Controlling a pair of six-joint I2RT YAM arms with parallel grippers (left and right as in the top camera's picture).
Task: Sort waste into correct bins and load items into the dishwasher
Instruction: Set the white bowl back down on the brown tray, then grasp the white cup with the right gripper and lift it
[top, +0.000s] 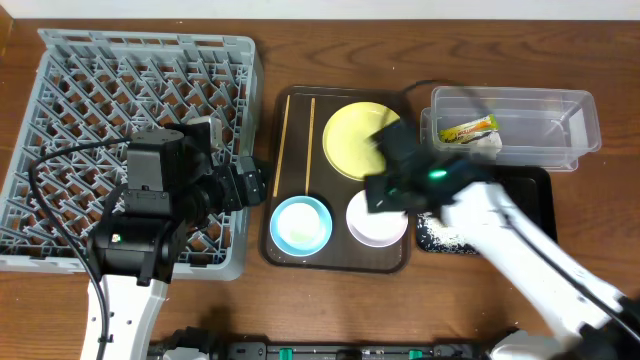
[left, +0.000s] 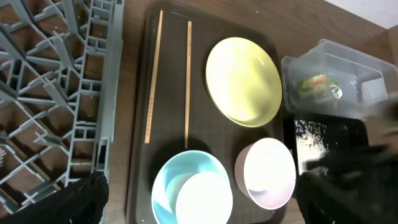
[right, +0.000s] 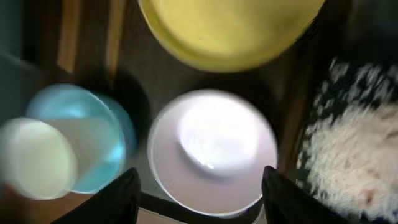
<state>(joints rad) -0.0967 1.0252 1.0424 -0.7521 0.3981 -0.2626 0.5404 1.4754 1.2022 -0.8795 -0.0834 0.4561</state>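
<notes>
Since you hover over it, white bowl: likely stiff, glossy, light, breakable; pinch its rim.
Right gripper: spread wide, empty.
Left gripper: parted, empty.

No text, number or brand can be read anywhere. The wrapper in the tub carries green and yellow print, perhaps a brand name, but it is too small and blurred in the overhead and left wrist views to make out. The right wrist view is blurred throughout and shows no lettering.
</notes>
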